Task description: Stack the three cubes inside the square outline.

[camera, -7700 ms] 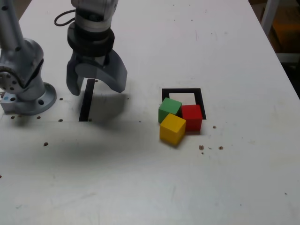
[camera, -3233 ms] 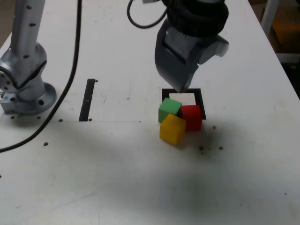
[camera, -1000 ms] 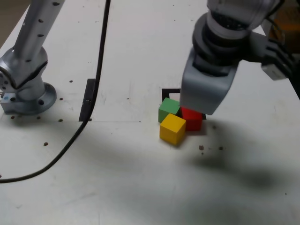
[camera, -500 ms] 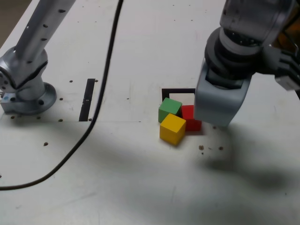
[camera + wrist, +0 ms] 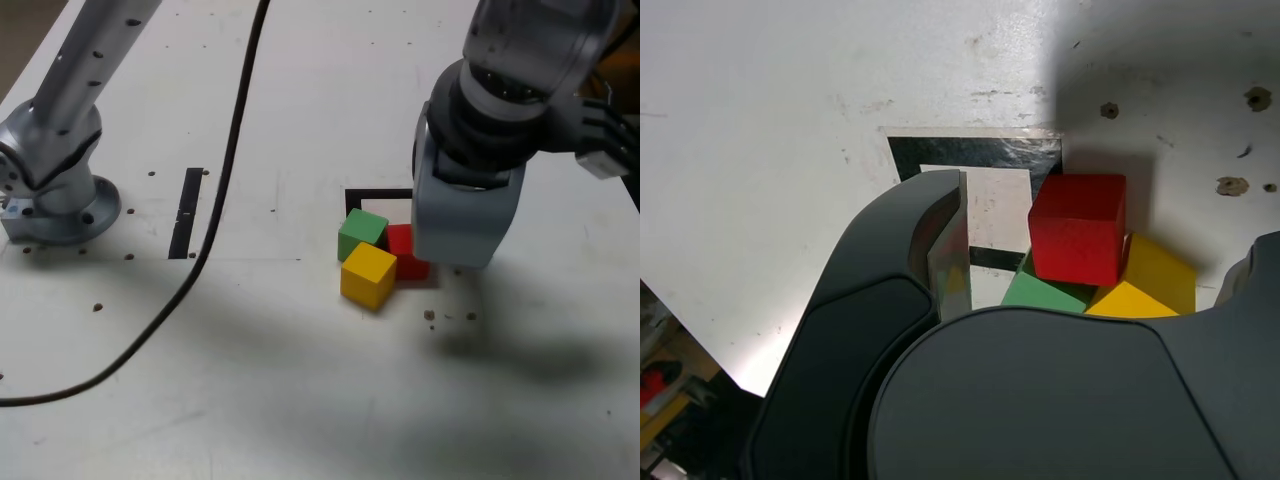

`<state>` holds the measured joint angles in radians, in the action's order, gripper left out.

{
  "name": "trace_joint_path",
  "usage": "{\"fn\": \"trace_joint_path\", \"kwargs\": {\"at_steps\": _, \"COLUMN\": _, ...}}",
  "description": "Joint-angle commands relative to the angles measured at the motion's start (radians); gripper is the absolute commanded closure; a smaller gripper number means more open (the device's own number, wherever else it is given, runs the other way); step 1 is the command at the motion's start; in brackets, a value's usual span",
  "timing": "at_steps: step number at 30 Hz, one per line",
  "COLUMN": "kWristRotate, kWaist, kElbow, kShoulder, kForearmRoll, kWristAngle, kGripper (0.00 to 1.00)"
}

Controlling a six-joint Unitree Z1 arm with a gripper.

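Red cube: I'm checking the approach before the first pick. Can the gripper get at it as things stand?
Probably yes: the gripper hangs open just above the red cube, nothing on top, though green and yellow cubes crowd its sides.

On the white bench (image 5: 300, 380), the grey claw (image 5: 455, 235) hangs over the red cube (image 5: 402, 250), hiding part of it and the exterior view's right side of the square outline (image 5: 375, 193). The green cube (image 5: 361, 231) and yellow cube (image 5: 368, 274) sit touching just left of it. A black cable (image 5: 215, 220) trails across the bench.

A black cable (image 5: 222, 190) is trailing across the white table (image 5: 300, 400). A straight black strip (image 5: 186, 212) is lying beside it. Small dark specks (image 5: 448, 316) are dotting the tabletop.
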<state>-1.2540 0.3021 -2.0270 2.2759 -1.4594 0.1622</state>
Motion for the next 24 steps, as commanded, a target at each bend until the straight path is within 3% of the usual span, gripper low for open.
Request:
{"fn": "trace_joint_path", "kwargs": {"at_steps": 1, "kWristRotate": 0.019, "kWaist": -0.006, "kElbow": 0.026, "kShoulder": -0.001, "kForearmRoll": 0.018, "kWristAngle": 0.009, "kGripper": 0.0}}
{"fn": "trace_joint_path", "kwargs": {"at_steps": 8, "kWristRotate": 0.068, "kWaist": -0.014, "kElbow": 0.112, "kShoulder": -0.012, "kForearmRoll": 0.082, "kWristAngle": 0.022, "kGripper": 0.0}}
{"fn": "trace_joint_path", "kwargs": {"at_steps": 12, "kWristRotate": 0.11, "kWaist": -0.014, "kElbow": 0.202, "kShoulder": -0.044, "kForearmRoll": 0.166, "kWristAngle": 0.02, "kGripper": 0.0}}
{"fn": "trace_joint_path", "kwargs": {"at_steps": 24, "kWristRotate": 0.123, "kWaist": -0.012, "kElbow": 0.34, "kShoulder": -0.077, "kForearmRoll": 0.313, "kWristAngle": 0.01, "kGripper": 0.0}}
